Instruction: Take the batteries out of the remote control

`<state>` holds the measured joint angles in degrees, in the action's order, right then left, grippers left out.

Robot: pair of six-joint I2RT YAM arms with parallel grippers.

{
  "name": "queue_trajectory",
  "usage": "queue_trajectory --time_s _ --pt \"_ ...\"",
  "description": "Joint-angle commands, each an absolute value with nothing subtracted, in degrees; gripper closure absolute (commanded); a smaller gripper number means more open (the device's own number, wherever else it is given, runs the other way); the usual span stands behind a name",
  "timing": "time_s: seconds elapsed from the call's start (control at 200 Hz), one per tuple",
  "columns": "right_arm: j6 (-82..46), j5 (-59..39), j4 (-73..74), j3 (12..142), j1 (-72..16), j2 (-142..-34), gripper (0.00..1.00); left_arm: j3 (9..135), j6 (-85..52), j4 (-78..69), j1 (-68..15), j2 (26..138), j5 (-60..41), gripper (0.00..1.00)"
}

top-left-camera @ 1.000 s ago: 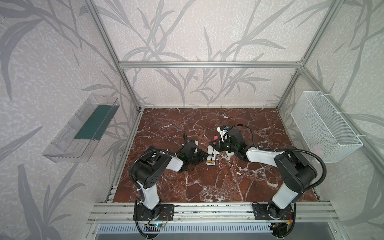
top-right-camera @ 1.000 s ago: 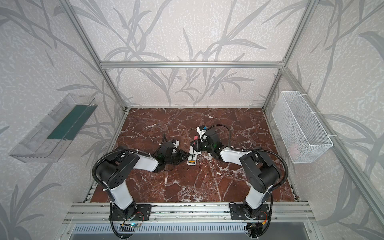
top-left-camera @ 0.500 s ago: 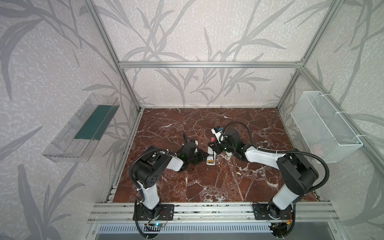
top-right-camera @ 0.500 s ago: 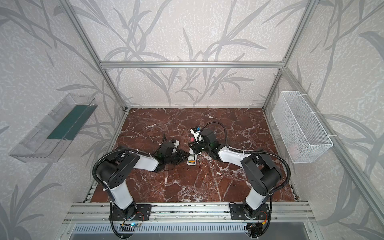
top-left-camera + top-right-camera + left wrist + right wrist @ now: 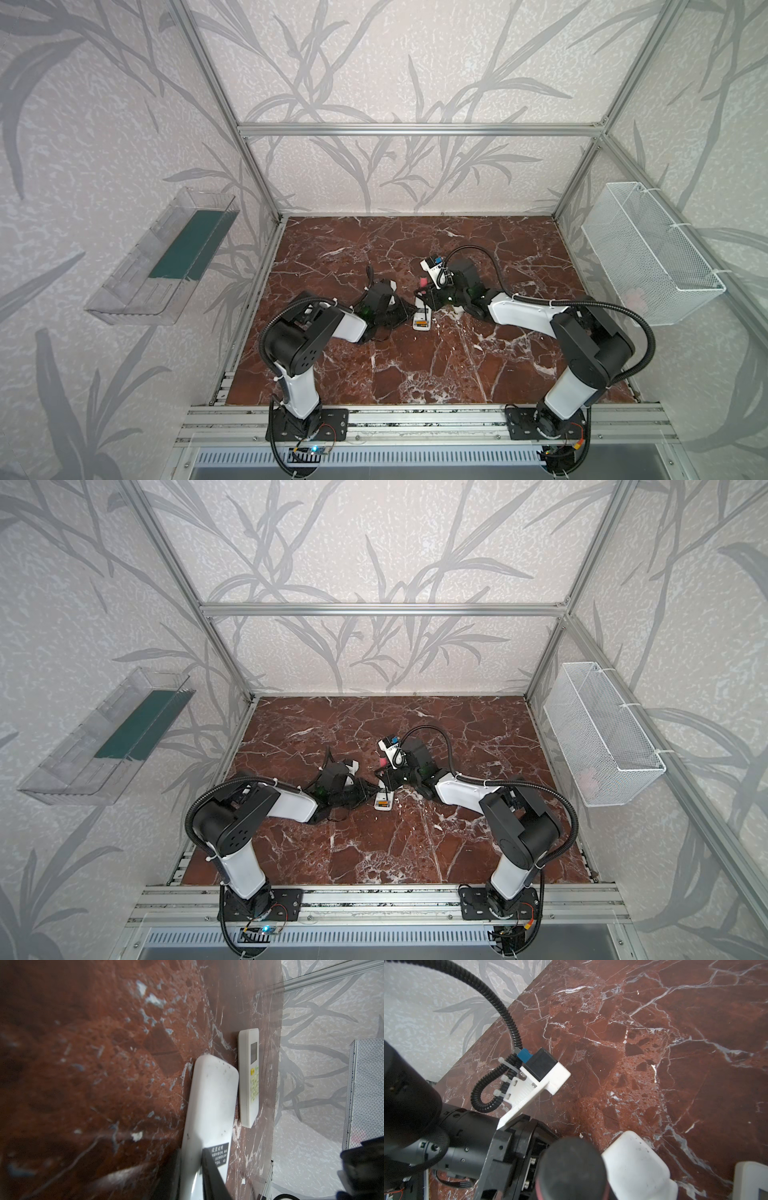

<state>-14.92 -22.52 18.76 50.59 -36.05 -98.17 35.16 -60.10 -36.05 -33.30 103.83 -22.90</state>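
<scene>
Left gripper (image 5: 191, 1169) pinches the face-down remote (image 5: 209, 1105). Right gripper (image 5: 425, 296), clamped tight on the screwdriver (image 5: 423, 281), hangs at its far side. Second remote (image 5: 248, 1076) lies just right.

Tbl top (image 5: 415, 365): glossy red marble look. Remote (image 5: 209, 1101): matt wht plastic, scuffed. Basket (image 5: 648, 257): wht wire mesh.

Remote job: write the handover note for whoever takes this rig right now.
The left gripper has its fingers shut on the remote, which lies back up.
The right gripper is shut on the screwdriver, held over that remote.
A second remote lies face up beside it.
In a top view the batteries seem to be the orange patch in the remote, still seated; too small to be sure.
Done: no battery seen out. Left: pry them all out, then check the second remote.
</scene>
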Motion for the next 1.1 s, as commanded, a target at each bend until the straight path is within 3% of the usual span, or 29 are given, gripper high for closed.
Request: queue_trajectory --time_s 0.0,0.305,1.096 --pt "-20.75 -22.26 22.41 49.25 -35.78 -100.43 1.0 34.11 -60.03 -25.84 -33.9 107.9 -22.59 0.81" --pt "-29.73 -22.47 31.51 47.64 -35.33 -102.83 1.0 33.6 -60.12 -26.06 -33.92 107.57 -22.5 0.81" --pt "-28.51 -22.74 30.36 46.97 -35.9 -99.5 1.0 33.31 -60.38 -26.98 -33.93 107.7 -22.68 0.81"
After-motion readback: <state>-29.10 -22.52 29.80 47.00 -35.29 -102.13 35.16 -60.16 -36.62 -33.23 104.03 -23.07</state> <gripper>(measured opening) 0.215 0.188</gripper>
